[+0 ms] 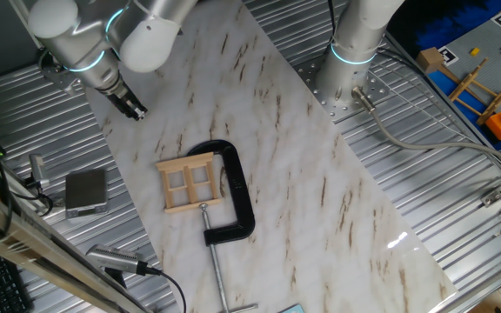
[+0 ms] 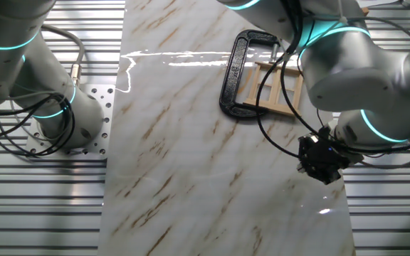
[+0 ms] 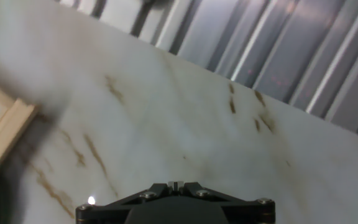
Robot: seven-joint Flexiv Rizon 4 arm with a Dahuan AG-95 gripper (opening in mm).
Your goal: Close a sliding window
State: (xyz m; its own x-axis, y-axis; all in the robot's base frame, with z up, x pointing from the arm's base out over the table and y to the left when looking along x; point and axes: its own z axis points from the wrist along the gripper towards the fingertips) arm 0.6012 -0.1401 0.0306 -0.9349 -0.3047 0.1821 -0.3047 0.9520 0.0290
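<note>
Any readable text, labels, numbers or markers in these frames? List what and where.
No words, brands or numbers can be read in any view.
Fiducial-style black-and-white squares on the grey board at the top right of one fixed view: pattern only, too small to decode.
The sliding window, black clamp and gripper show no markings.

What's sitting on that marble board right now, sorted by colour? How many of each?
Light wood: 1, the small four-pane sliding window frame
Black: 1, the C-shaped metal clamp gripping the frame
Total on the white marble-patterned board: 2
</note>
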